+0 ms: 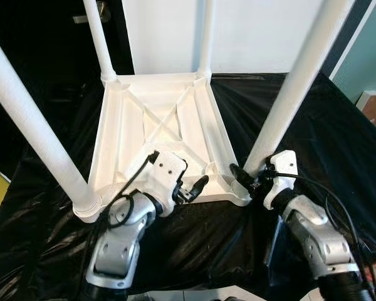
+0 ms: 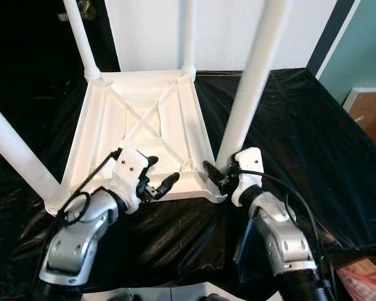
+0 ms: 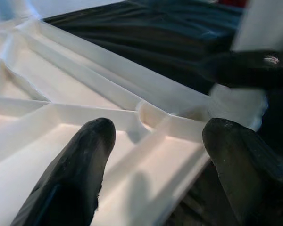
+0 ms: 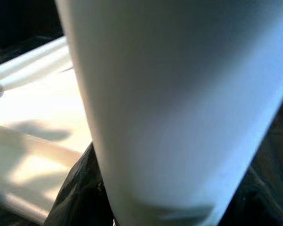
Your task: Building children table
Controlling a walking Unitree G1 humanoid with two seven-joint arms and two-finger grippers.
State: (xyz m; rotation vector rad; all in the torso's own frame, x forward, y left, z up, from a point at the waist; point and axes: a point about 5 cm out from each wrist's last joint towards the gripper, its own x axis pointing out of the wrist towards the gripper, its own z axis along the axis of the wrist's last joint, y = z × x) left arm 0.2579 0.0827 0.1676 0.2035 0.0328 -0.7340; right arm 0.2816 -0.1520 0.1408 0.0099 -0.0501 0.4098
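Two silver forearms rise from the bottom edge of the head views, both reaching to the near rim of an upturned white plastic children's table (image 1: pixel 156 119) that lies top-down on a black plastic sheet (image 1: pixel 326 138). Left gripper (image 1: pixel 197 187) hovers over the table's ribbed underside near the front edge, its two black fingers (image 3: pixel 80 165) spread apart with nothing between them; the wrist view shows only white ribs and compartments beneath the gap. Right gripper (image 1: pixel 245 178) sits at the base of the near right leg (image 1: pixel 294 88), where that leg meets the corner socket. Its fingers are mostly hidden behind the leg and the white wrist housing, so whether they clasp the leg cannot be told; the right wrist view shows the blurred white leg (image 4: pixel 179 108) very close. All four legs stand up from the corners, their tops cut off by the frame. Near left leg (image 1: pixel 31 125) slants up out of view.
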